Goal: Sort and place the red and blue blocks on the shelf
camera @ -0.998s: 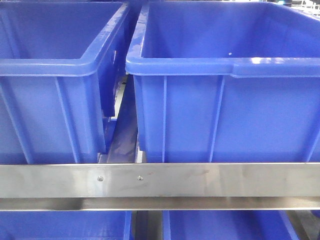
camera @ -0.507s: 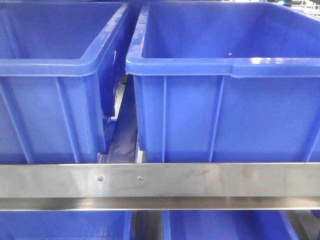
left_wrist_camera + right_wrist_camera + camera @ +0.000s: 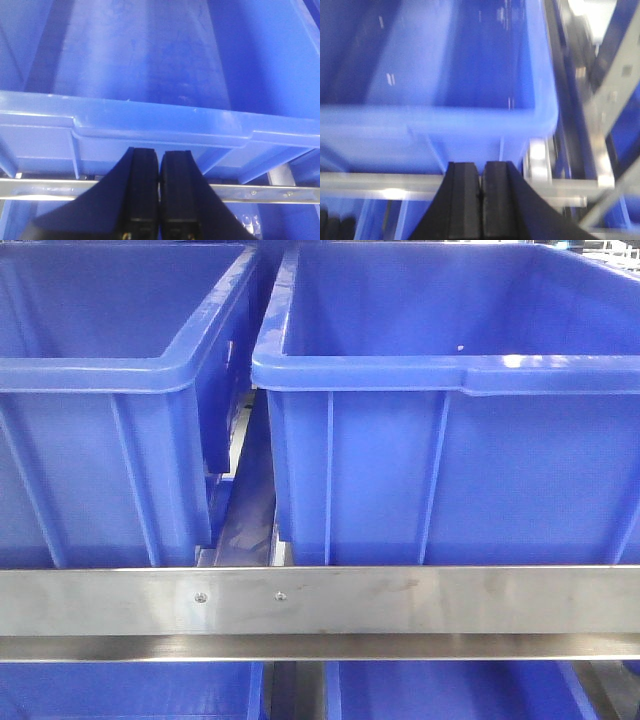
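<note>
The red and blue blocks are out of view in every frame. The shelf shows as a brushed steel front rail (image 3: 320,600) with two small screws, running across the front view below two large blue bins. My left gripper (image 3: 159,156) is shut with nothing between its black fingers, in front of a blue bin's rim (image 3: 160,125) and above the shelf rail (image 3: 270,192). My right gripper (image 3: 482,167) is also shut and empty, facing another blue bin (image 3: 435,125) over the rail (image 3: 380,182). Neither gripper appears in the front view.
Two large blue bins (image 3: 100,410) (image 3: 450,420) sit side by side on the shelf with a narrow gap between them. More blue bins (image 3: 450,690) show on the level below. White rollers (image 3: 538,160) and steel frame members (image 3: 615,90) stand at the right.
</note>
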`<state>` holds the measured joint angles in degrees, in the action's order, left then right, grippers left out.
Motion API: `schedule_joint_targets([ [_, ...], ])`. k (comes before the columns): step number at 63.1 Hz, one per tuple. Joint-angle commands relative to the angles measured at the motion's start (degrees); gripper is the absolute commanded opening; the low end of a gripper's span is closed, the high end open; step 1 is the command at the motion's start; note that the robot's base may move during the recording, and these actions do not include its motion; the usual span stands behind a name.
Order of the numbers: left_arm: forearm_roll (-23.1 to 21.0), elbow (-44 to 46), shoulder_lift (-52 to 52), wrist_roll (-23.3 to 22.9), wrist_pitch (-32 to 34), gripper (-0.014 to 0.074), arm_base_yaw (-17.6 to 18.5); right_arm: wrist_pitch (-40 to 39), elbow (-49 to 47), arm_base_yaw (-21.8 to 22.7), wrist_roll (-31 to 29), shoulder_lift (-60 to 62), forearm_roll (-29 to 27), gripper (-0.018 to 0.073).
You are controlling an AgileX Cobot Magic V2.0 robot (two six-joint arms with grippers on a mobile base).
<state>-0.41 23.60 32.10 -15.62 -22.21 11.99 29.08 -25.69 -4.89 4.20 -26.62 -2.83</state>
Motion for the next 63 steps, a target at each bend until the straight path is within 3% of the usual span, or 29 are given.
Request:
schedule_joint_targets([
  [1,0.0,1.7,0.0,0.3,3.3,0.0124,0.4,-2.7,-1.5,0.0,-0.4,-0.1,0.7,0.0049],
  [63,0.0,1.7,0.0,0.3,3.3,0.0124,0.4,-2.5,-1.5,0.0,-0.4,-0.1,0.7,0.0049],
])
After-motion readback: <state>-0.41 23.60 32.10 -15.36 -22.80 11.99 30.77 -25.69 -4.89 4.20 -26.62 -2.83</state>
